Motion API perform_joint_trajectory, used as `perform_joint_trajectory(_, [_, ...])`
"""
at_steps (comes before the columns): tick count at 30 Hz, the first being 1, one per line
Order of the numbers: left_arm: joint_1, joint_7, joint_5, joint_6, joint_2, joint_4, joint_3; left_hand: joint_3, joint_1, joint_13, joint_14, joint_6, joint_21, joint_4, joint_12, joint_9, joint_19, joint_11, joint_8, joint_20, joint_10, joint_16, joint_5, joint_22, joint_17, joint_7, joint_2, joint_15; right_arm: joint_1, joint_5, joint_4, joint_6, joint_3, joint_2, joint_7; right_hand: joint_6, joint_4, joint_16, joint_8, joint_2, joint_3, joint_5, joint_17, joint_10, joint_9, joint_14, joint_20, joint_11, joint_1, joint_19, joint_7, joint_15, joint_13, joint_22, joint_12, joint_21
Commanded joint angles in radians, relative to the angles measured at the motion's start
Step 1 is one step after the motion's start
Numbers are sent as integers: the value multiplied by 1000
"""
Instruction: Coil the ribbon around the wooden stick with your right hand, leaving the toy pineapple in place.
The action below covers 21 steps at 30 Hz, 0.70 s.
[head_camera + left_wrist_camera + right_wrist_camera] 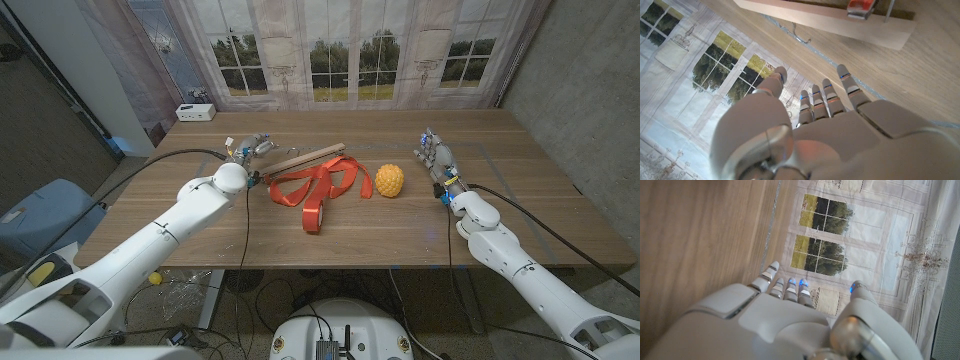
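The long brown wooden table point(200, 235) carries everything. Above it the robot's white left hand point(250, 148) hovers with its fingers apart and straight, holding nothing; the left wrist view shows the same hand point(830, 115) with its fingers point(826, 97) stretched over the tabletop toward the pale stick point(830, 22). The white right hand point(437, 160) stands well apart from the task's things, its fingers extended and spread, nothing in them; in the right wrist view that hand point(780, 315) reaches along bare wood with its fingertips point(771, 270) open.

The loose bright orange-red ribbon point(318, 188) lies between the two hands, nearer the left one. It is a flat glossy band thrown into several open loops, one tail running out toward the table's near edge. The light, straight wooden stick point(305, 158) lies just beside the left hand's fingers, angled across the far side of the ribbon and touching its loops. The small yellow toy pineapple point(390, 180), bumpy and rounded, sits just beyond the ribbon's end, between it and the right hand.
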<state>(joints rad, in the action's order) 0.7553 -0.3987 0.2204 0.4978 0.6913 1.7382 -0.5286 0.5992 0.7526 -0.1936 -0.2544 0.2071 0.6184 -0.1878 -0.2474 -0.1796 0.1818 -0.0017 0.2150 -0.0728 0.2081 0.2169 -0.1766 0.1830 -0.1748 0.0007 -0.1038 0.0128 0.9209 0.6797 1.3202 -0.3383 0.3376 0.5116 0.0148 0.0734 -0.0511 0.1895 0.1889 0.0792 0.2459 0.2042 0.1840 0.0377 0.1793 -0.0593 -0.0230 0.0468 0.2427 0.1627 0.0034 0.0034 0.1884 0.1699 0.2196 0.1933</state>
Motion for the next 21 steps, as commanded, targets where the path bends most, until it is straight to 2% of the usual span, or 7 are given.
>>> perform_joint_trajectory(1, [-84,0,-90,280,-4,67,-82,-9,32,-3,-10,27,2,-3,-6,-3,2,0,10,5,23,0,2,1,-5,-3,7,4,-11,15,-45,-25,-6,-12,29,8,1,9,4,5,5,4,5,4,3,1,1,9,1,8,0,6,3,2,-1,3])
perform_joint_trajectory(6, [-124,39,-91,368,-7,72,-109,-8,66,-4,0,42,-2,-3,-3,-3,-2,2,9,7,27,-6,1,1,-5,-4,6,3,-17,21,-64,-33,-8,-17,43,9,1,9,4,6,5,4,5,6,3,2,1,9,0,8,-3,7,3,2,-1,3])
perform_joint_trajectory(12, [-205,117,-93,487,-6,59,-177,-21,85,-4,20,49,-11,4,5,-3,-19,5,5,-5,19,-14,3,1,-6,-2,16,-10,-24,25,-83,-41,-9,-21,56,10,1,9,4,7,5,4,5,8,3,2,2,11,-1,8,-4,8,3,2,-2,3])
perform_joint_trajectory(15, [-233,150,-86,513,-6,48,-199,-34,95,-4,37,45,-16,11,15,-4,-27,9,-2,-19,0,-19,5,2,-8,0,17,-24,-25,27,-89,-47,-10,-23,60,10,1,9,4,7,5,3,5,7,3,2,3,11,-2,8,-5,8,3,2,-2,3])
perform_joint_trajectory(21, [-279,178,-95,559,-10,33,-246,-44,97,-5,41,46,-18,16,18,-4,-28,12,-5,-19,-3,-18,6,3,-9,1,19,-25,-23,30,-93,-53,-13,-24,63,12,1,9,4,8,6,3,6,8,3,3,4,12,-3,9,-5,8,3,2,-3,3])
